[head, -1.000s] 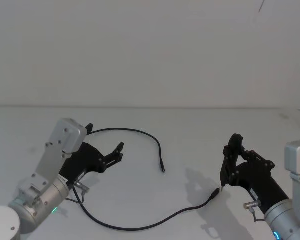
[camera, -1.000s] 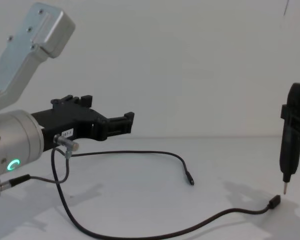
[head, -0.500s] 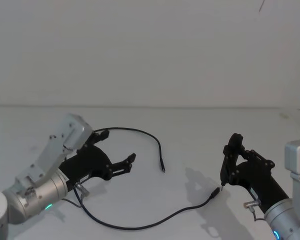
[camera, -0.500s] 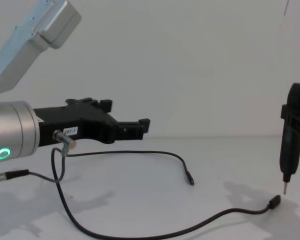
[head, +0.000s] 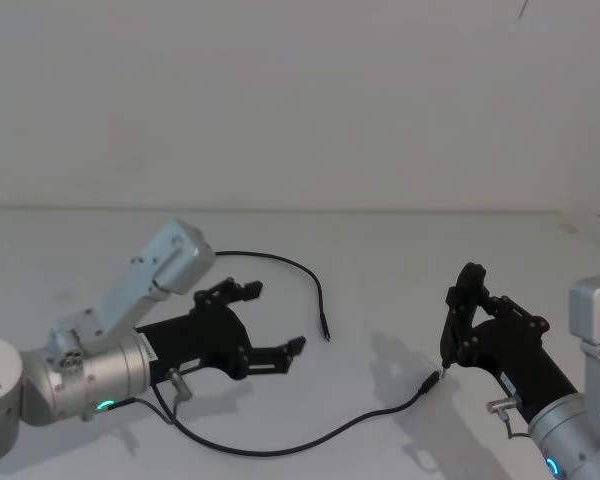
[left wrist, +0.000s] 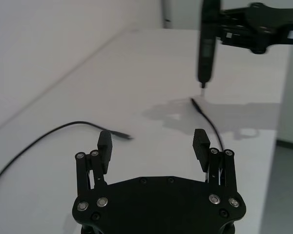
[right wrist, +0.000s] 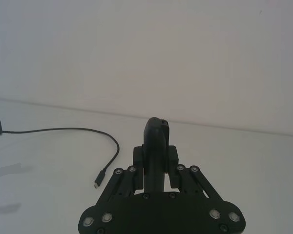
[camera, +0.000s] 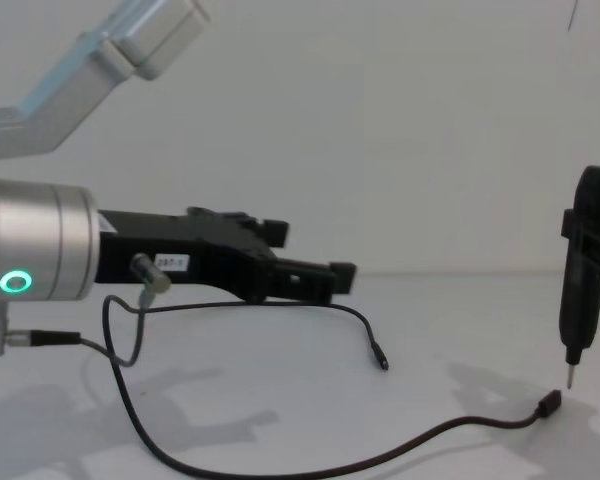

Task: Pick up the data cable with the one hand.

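The data cable [head: 380, 412] is a thin black cord lying in a big loop on the white table [head: 400, 260]. One plug [head: 326, 338] rests mid-table and the other [head: 432, 383] at the right. My left gripper [head: 272, 318], the one hand with the green ring, hovers open inside the loop, its fingertips a little left of the mid-table plug. In the left wrist view the gripper [left wrist: 153, 141] is empty, with that plug [left wrist: 123, 136] just beyond its fingers. My right gripper [head: 477, 318] is shut on a slim black tool [camera: 583, 275], whose tip hangs above the right plug [camera: 550, 403].
A short grey wire [camera: 120, 330] with silver plugs hangs under my left wrist, close to the cable's near run [camera: 380, 456]. The white wall [head: 300, 100] stands behind the table. Open tabletop lies between the two arms.
My left gripper has swung toward me and to the right, from near the cable's left bend to just short of the mid-table plug, staying open. The right arm and tool have not moved.
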You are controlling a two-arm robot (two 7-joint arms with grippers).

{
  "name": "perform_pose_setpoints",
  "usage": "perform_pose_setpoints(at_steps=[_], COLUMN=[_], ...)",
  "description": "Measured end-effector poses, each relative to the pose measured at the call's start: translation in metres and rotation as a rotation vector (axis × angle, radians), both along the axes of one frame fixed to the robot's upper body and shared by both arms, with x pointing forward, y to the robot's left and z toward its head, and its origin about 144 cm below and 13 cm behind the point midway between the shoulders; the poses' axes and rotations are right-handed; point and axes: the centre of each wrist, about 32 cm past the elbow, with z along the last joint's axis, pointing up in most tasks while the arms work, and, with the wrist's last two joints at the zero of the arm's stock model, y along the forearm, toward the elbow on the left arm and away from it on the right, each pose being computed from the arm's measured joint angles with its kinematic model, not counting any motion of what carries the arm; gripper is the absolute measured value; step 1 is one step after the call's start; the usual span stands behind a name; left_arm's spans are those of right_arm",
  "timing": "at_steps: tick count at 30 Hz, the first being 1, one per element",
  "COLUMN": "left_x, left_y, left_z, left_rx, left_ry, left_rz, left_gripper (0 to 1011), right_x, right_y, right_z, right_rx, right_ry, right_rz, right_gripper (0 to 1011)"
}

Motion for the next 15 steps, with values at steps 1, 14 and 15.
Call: perform_pose_setpoints(at_steps=[1, 14, 15], left_x=[0.002, 0.015, 0.016], left_y=[-0.002, -0.030, -0.032], left_z=[0.002, 0.014, 0.014], left_rx=[0.011, 0.122, 0.130], left_ry=[0.016, 0.133, 0.141], left_rz=[-0.022, -0.163, -0.164], left_gripper=[1001, 1001, 1001], right_x=[0.000, 0.000, 0.000], right_y=[0.000, 0.000, 0.000], right_z=[0.000, 0.000, 0.000], right_rx=[0.000, 0.000, 0.000], right_ry=[0.000, 0.000, 0.000], right_rz=[0.000, 0.000, 0.000], right_gripper=[279, 279, 279])
